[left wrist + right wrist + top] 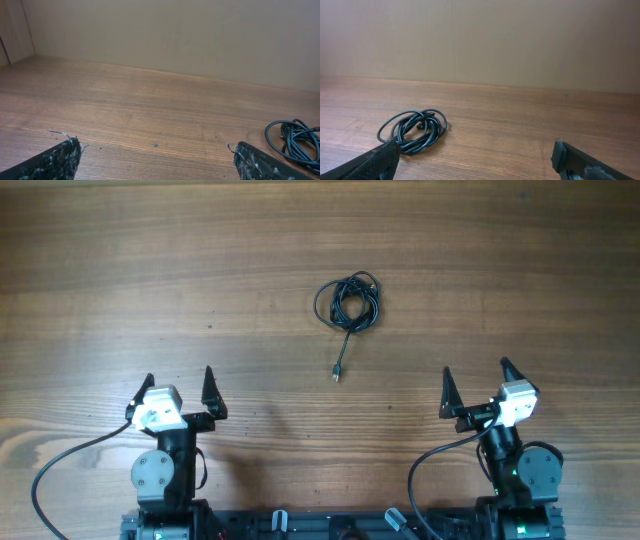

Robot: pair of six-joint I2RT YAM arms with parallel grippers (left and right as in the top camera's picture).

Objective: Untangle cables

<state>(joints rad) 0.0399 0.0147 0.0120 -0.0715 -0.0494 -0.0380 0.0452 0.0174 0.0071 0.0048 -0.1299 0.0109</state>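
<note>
Overhead: wood table fills the view. Left gripper at near edge, fingers spread wide. Right gripper opp. side, also spread wide. Cables sit in a small coiled knot approx. table ctr, well apart from both grippers. One tail runs toward the arms and ends in a plug.

A brown wood-grain table meets a plain beige wall along its far edge.

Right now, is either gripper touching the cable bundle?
No, the cables lie in a coil well apart from the open left gripper and the open right gripper.
</note>
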